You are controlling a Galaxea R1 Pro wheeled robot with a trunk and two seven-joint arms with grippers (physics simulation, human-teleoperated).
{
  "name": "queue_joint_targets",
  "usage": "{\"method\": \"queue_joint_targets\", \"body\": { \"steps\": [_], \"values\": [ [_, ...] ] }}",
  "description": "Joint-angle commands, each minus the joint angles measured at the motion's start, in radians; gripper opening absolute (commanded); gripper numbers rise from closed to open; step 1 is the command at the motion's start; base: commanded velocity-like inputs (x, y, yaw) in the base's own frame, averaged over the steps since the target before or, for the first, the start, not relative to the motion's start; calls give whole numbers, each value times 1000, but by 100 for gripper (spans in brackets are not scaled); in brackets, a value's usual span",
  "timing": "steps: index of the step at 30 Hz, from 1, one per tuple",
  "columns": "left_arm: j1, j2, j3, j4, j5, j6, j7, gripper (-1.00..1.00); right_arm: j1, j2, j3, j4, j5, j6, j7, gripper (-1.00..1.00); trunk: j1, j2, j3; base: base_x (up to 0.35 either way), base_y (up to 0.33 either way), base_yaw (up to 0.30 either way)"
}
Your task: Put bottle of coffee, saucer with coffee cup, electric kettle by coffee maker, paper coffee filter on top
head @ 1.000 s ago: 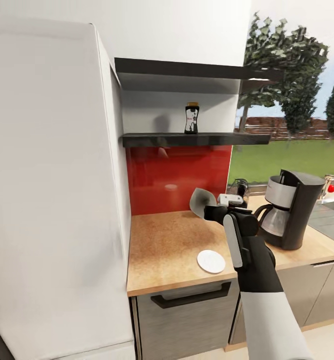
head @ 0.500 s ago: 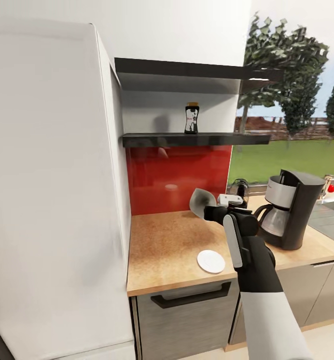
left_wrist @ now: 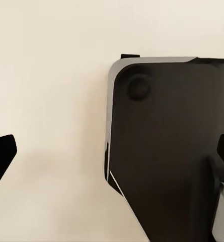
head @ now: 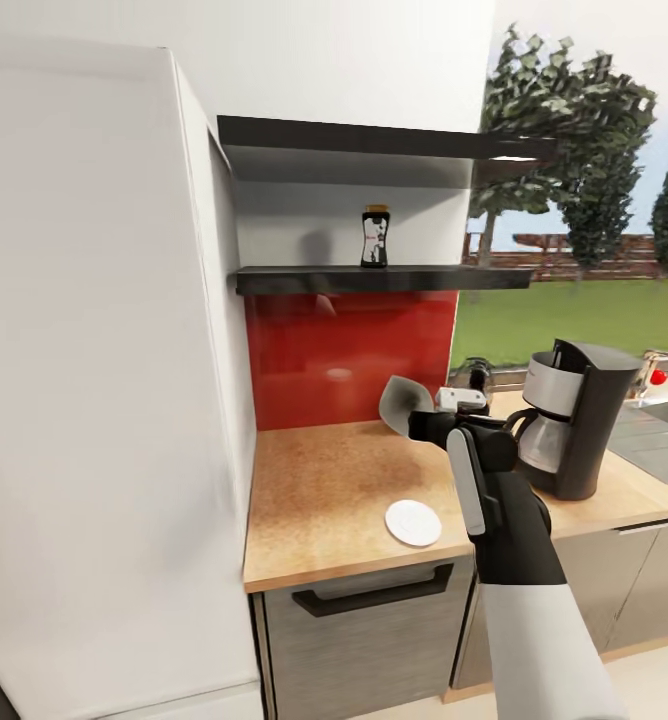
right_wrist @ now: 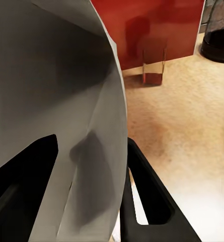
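Kettle (head: 477,377) mostly hidden behind right hand (head: 421,418), which pinches the paper filter (head: 401,404); left hand's state unclear.

One saucer (head: 413,523), one coffee maker (head: 577,418) (two shelves (head: 384,279)).

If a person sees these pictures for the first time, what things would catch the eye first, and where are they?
The red backsplash behind the kitchen countertop stands out most. In front of it the right gripper holds the paper coffee filter above the counter. To its right stands the coffee maker, and the bottle of coffee stands alone on the kitchen shelf.
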Motion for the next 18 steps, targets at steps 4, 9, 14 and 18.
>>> {"method": "queue_joint_targets", "body": {
  "steps": [4, 9, 14, 18],
  "values": [
    [0, 0, 3, 0, 2, -1, 1, 100, 0, 0, 0, -2, -8, 4, -8, -100, 0, -1, 0, 4, -267, 0],
    [0, 0, 3, 0, 3, -1, 1, 100, 0, 0, 1, -2, -8, 4, -8, -100, 0, -1, 0, 79, -272, 0],
    [0, 0, 3, 0, 4, -1, 1, 100, 0, 0, 1, -2, -8, 4, -8, -100, 0, -1, 0, 122, -272, 0],
    [0, 0, 3, 0, 4, -1, 1, 100, 0, 0, 1, -2, -8, 4, -8, -100, 0, -1, 0, 126, -272, 0]
  ]
}}
